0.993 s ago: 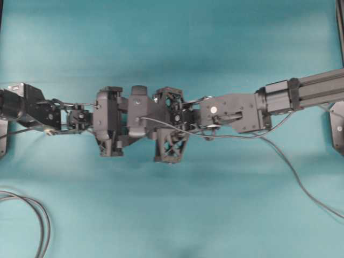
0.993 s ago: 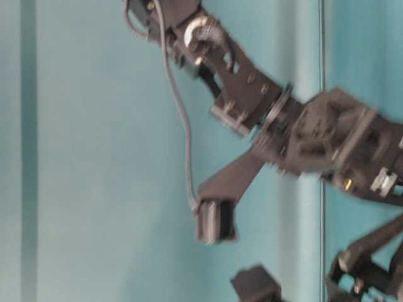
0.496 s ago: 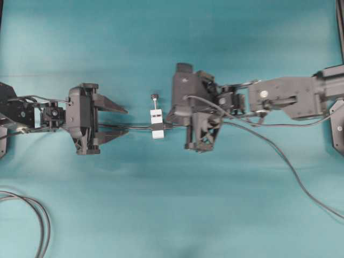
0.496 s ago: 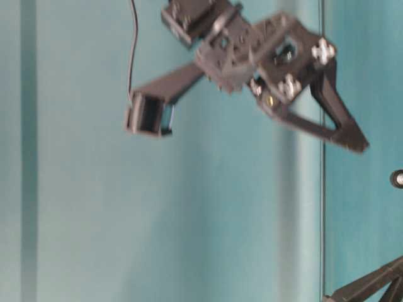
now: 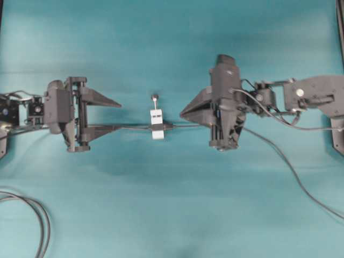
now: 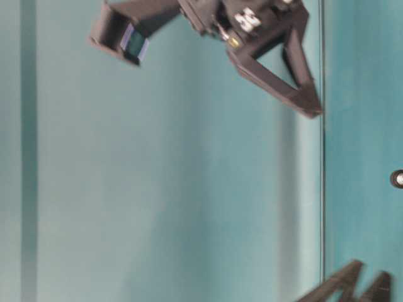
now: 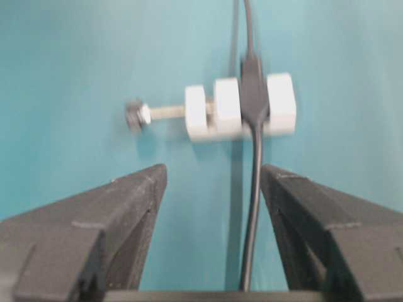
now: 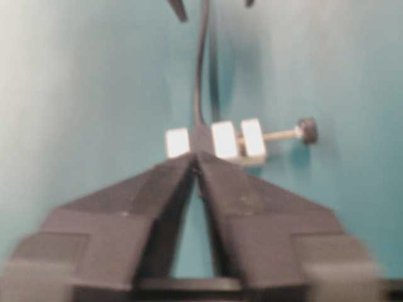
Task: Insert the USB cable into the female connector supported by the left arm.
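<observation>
Here, surface: a plain teal cloth-covered surface (image 5: 172,204) carries everything, with both arms reaching in from opposite sides.
Female connector: the small white rectangular block with a black band (image 5: 157,117) lies flat at the middle of the surface. Its thin pin with a black knob (image 5: 155,97) points to the far side.
Connector's own cable: a dark cable (image 5: 131,127) runs left from the block and passes beside the left end effector's nearer finger.
USB cable: the thin dark grey cable (image 5: 191,125) leaves the block's right side and runs straight to the right end effector. In the left wrist view its dark plug body (image 7: 252,88) sits across the block between two white sections.
Left end effector: the black two-fingered end effector with pointed triangular jaws (image 5: 117,116) is left of the block and apart from it. Its jaws are spread wide and hold nothing (image 7: 214,173).
Right end effector: the matching black end effector (image 5: 183,118) is right of the block, its tips just beside it (image 8: 196,165). The tips stand close together with only a slit between them. Whether they pinch the cable, I cannot tell.
Loose wiring: looped dark cables (image 5: 40,220) lie at the near left corner, well apart from the block.
</observation>
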Controlling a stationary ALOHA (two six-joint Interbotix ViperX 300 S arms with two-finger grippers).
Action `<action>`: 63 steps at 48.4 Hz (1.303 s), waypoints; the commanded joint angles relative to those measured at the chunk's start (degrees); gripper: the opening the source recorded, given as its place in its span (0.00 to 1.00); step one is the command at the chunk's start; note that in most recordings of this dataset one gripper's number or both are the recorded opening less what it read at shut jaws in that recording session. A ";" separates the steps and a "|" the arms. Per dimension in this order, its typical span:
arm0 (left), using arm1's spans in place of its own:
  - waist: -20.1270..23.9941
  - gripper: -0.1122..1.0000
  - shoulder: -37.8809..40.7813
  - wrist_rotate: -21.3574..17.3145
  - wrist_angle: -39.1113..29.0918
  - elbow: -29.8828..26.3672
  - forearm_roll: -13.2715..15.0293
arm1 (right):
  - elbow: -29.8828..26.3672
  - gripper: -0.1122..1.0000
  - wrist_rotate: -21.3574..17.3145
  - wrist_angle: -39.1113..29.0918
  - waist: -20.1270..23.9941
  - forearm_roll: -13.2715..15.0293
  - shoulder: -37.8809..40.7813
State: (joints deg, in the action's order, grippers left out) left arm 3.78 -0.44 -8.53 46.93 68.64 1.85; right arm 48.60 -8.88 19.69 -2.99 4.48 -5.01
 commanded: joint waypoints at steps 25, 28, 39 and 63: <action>-1.49 0.72 -32.34 4.48 -8.53 6.94 0.18 | 15.21 0.72 0.18 8.61 -0.70 -0.09 -25.84; -1.76 0.72 -36.65 4.75 -10.72 7.65 0.18 | 19.16 0.72 -0.09 8.70 -0.62 -0.09 -30.15; -2.37 0.72 -54.67 7.29 -24.79 10.81 0.09 | 28.92 0.73 -1.93 8.53 0.00 -0.09 -44.21; -2.55 0.72 -68.12 14.24 -27.77 12.48 0.18 | 33.31 0.73 -1.41 -11.34 -0.18 0.18 -66.71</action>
State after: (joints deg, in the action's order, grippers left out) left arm 1.32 -70.40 5.01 16.44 80.95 1.93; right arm 83.06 -10.37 11.60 -2.99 4.48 -71.98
